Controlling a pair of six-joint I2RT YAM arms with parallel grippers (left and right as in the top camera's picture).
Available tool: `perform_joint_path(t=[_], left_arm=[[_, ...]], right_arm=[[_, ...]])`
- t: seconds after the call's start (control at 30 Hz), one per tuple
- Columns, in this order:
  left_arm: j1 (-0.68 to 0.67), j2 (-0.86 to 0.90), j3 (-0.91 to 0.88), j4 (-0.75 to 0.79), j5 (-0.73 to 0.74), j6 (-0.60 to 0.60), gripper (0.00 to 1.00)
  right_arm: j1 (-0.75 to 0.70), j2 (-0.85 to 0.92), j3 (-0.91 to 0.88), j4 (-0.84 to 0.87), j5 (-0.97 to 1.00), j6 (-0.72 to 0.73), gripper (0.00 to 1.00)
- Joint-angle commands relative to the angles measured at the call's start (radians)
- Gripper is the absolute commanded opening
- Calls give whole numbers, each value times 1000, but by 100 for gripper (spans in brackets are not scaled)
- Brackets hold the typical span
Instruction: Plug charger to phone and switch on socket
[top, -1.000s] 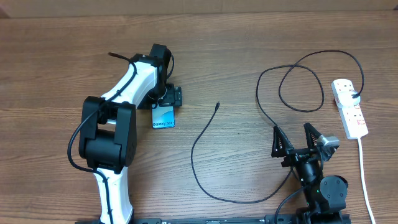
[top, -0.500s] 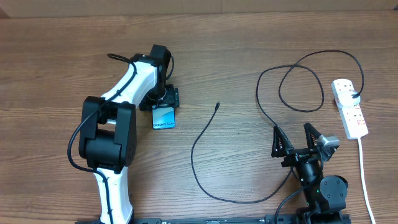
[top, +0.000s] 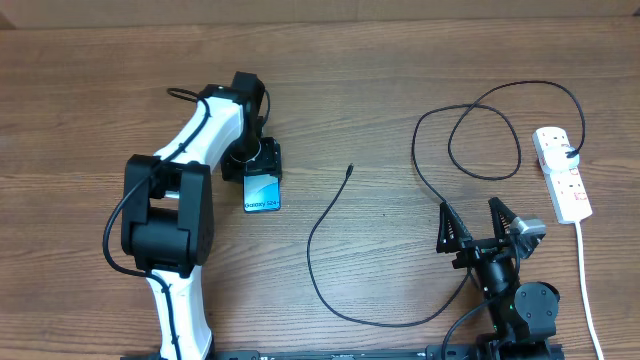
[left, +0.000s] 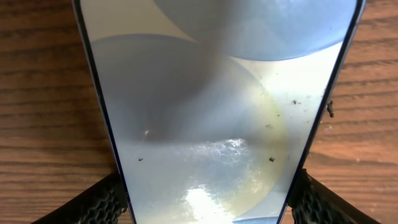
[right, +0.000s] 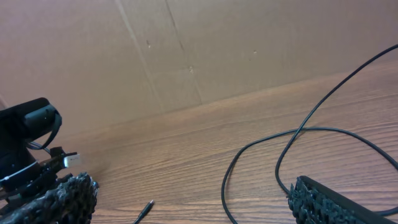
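The left pincer (top: 262, 163) is down over the far end of the slim blue-screened smartphone (top: 262, 191), which lies flat on the brown wood-grain desk (top: 380, 60). In the left wrist view its black textured fingers (left: 102, 202) sit right at the smartphone's two long edges, one each side (honestly can't tell if they're squeezing it or just beside it). The long thin black charger cable (top: 310, 243) curls across the middle of the desk. Its small connector tip (top: 349, 171) lies loose, near the smartphone's right but apart from it. The right pincer (top: 472, 228) sits by the near edge, fingers spread wide. The white elongated power strip (top: 562, 175) is far right with a black plug (top: 571, 153) in it and a white cord (top: 583, 270) trailing off.
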Motion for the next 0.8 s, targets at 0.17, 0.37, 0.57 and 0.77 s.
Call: perform_joint_path(t=[0.17, 0.37, 0.57, 0.77], left_arm=[[49, 40, -23, -69, 291, 178, 74], [51, 40, -23, -116, 432, 283, 75], [51, 40, -23, -123, 497, 300, 76], [49, 40, -23, -122, 578, 299, 76]], right_arm=[[4, -5, -9, 23, -86, 10, 100], [4, 25, 39, 71, -336, -15, 100], [4, 275, 225, -117, -465, 0, 100], [6, 693, 526, -282, -571, -2, 100]])
